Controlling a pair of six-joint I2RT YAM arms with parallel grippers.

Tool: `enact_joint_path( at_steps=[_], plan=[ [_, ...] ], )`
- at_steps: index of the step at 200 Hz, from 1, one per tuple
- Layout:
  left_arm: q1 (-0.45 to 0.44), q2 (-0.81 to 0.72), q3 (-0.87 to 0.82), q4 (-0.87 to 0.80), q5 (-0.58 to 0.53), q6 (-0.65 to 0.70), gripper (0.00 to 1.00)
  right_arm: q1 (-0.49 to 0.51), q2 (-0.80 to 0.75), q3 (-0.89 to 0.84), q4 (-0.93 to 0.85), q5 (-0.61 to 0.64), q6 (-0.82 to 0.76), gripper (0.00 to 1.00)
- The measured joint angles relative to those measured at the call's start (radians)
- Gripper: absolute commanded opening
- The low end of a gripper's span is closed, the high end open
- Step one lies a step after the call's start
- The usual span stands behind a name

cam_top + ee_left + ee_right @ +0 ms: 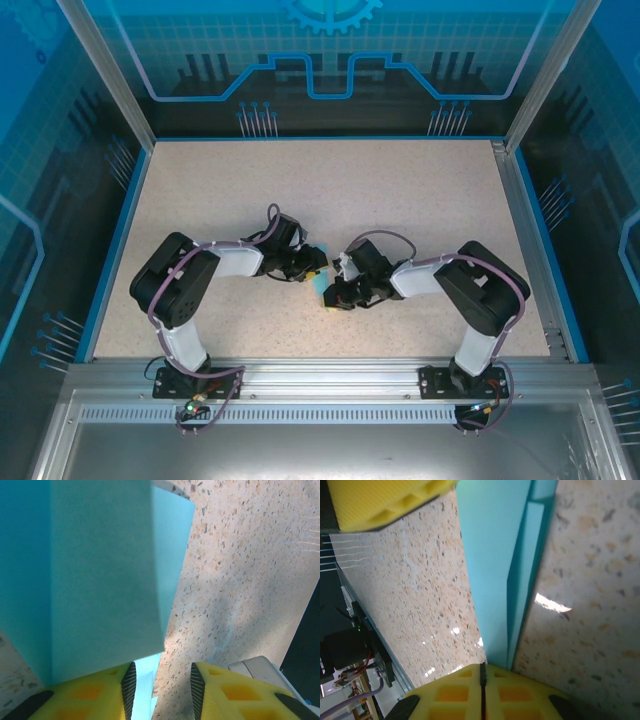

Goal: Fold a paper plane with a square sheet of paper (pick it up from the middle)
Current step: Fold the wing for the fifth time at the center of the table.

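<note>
Mid-fold, it seems: the paper is at the tips of the right pincer; the left pincer is held apart beside it. Next, the crease should be pressed flat.

No word, number or brand name can be read anywhere. The nearest thing to a sign is a light-blue gear emblem at the top of the back wall panel, set above a circuit-style line pattern, and it carries no lettering. The sheet of paper is plain up close, and any print on the black arm housings is probably too small to make out from above.
</note>
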Motion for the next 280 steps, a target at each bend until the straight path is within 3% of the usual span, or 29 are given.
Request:
enact_joint_path(
  at_steps=[79, 148, 280],
  plan=[
    [0.0, 0.001, 0.0, 0.0, 0.001, -0.002, 0.38, 0.011, -0.035, -0.033, -0.018, 0.006, -0.035, 0.08],
    [0.0, 0.002, 0.004, -0.004, 0.001, -0.002, 0.38, 0.035, -0.138, -0.03, -0.158, 0.036, -0.042, 0.06],
    [0.001, 0.008, 0.013, -0.011, 0.002, -0.002, 0.38, 0.023, -0.074, 0.046, 0.031, 0.163, 0.114, 0.09]
  ],
)
